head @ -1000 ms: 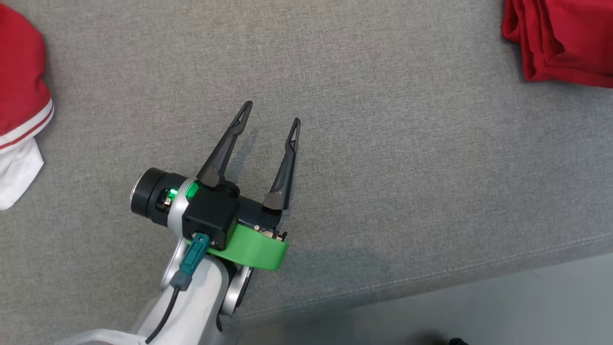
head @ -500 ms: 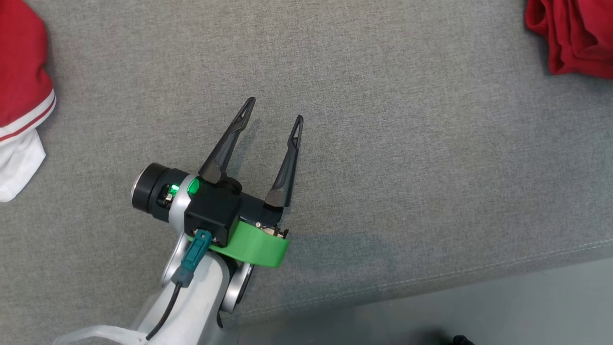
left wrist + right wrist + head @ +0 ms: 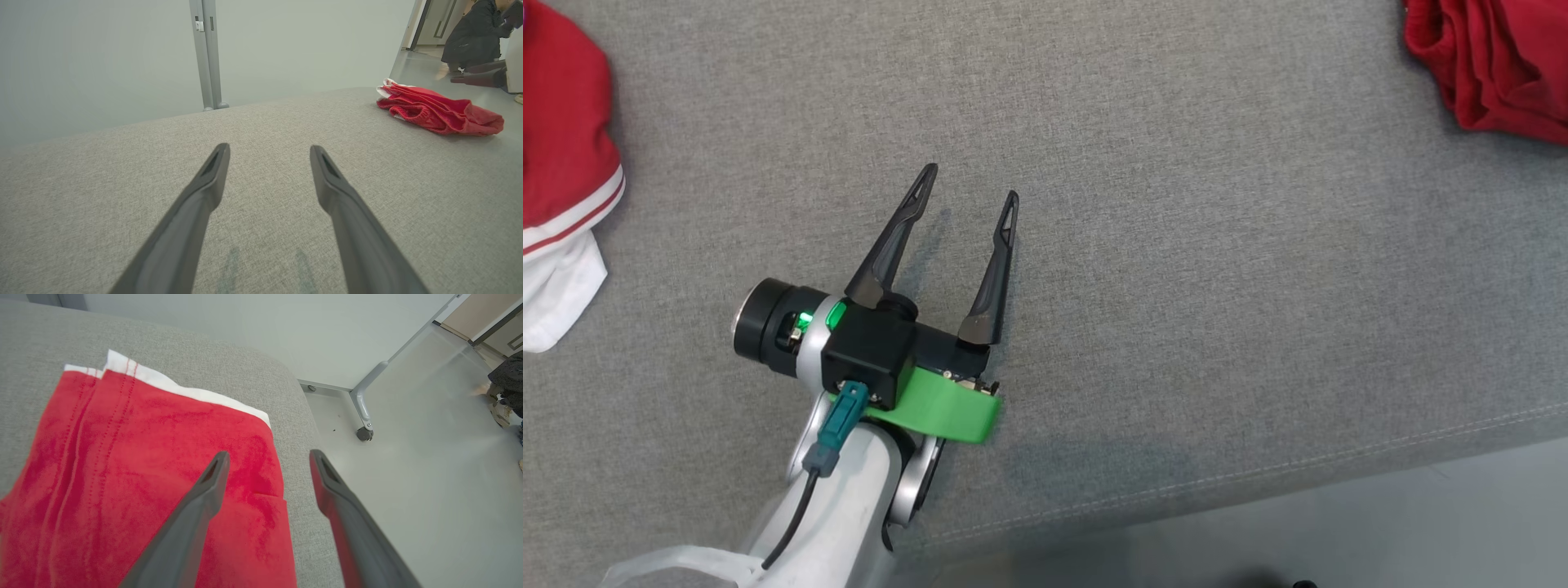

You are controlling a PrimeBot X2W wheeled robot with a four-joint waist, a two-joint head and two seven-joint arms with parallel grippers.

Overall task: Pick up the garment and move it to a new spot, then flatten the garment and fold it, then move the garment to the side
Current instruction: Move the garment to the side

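The garment [image 3: 135,469], red with a white hem, lies folded on the grey cushion [image 3: 1176,245] near its right end. In the head view the garment [image 3: 1494,65] shows at the top right corner, and in the left wrist view the garment [image 3: 437,112] sits far to the right. My right gripper [image 3: 269,454] hovers open over the garment's right edge, holding nothing. My left gripper [image 3: 969,181] stands open above bare cushion at centre left, far from the garment; the left gripper [image 3: 269,148] has nothing between its fingers.
A second red cloth with white stripes [image 3: 564,139] lies at the cushion's left edge. The cushion's front seam runs along the bottom, with pale floor [image 3: 1339,531] beyond. A wheeled metal leg [image 3: 363,433] stands on the floor, and a person [image 3: 474,36] crouches far off.
The head camera has shifted a little, so both red cloths sit slightly differently in the picture. The left gripper stays open over the cushion, drifting slightly left.
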